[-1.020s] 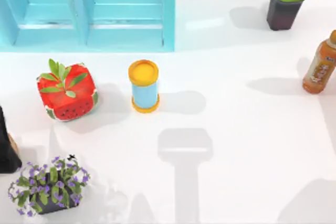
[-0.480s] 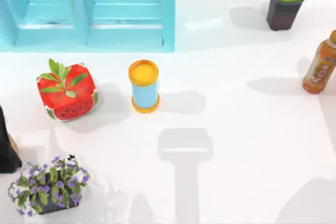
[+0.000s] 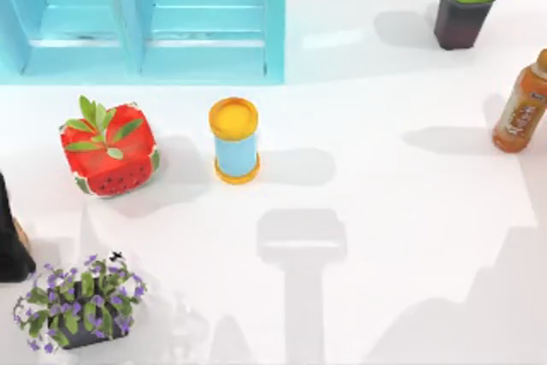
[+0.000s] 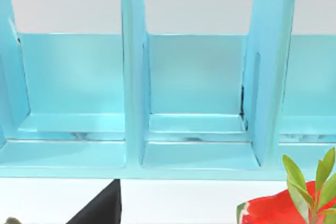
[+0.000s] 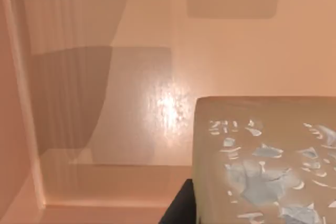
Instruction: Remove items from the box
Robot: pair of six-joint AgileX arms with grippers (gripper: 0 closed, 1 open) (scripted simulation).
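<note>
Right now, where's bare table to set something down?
Widest bare patch: white table between the blue cylinder with yellow lid and the orange drink bottle. The left is crowded: red watermelon-print cube, purple-flowered planter.

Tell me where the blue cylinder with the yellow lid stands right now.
In the top view the blue cylinder stands upright left of the table's centre, just right of the watermelon-print cube and in front of the turquoise shelf.

top: overhead, whole table | left wrist: low, facing blue shelf (image 4: 197, 103), shared | right wrist: close inside box (image 5: 105, 103)
</note>
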